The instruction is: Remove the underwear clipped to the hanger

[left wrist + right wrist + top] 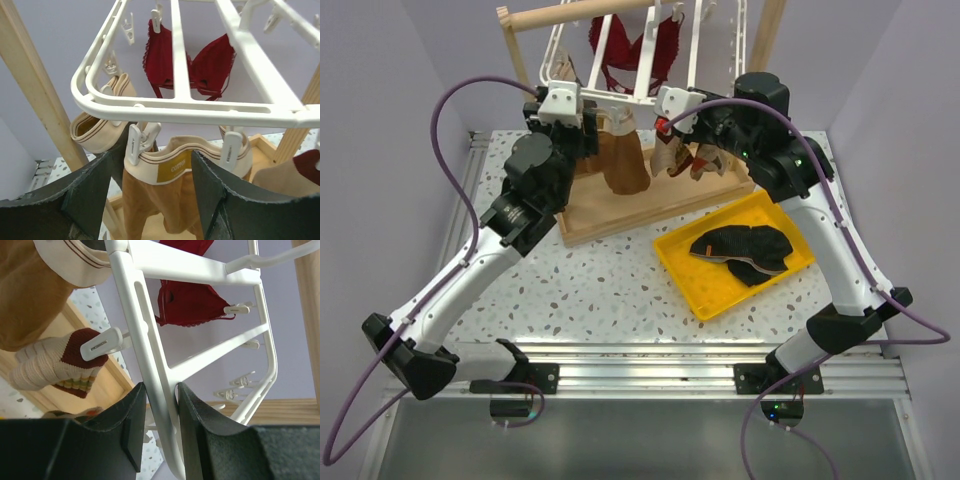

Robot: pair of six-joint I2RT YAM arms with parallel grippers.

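Note:
The white hanger [645,62] hangs from the wooden stand. Brown briefs [623,160] with a beige waistband hang from two of its clips. In the left wrist view the briefs [155,210] sit between the spread fingers of my open left gripper [170,200], just below the hanger's rim [200,107]. A second beige waistband [92,132] is clipped to its left. My right gripper [159,425] is shut on a bar of the hanger [150,340]. In the top view the left gripper [592,128] and right gripper [658,112] are both at the hanger's near edge.
A yellow tray [685,280] at the right holds dark briefs [740,250]. A red bra [640,55] hangs from the hanger's far part. Patterned socks [685,158] are clipped near the right gripper, one close in the right wrist view [55,367]. The wooden stand's base [650,205] lies beneath.

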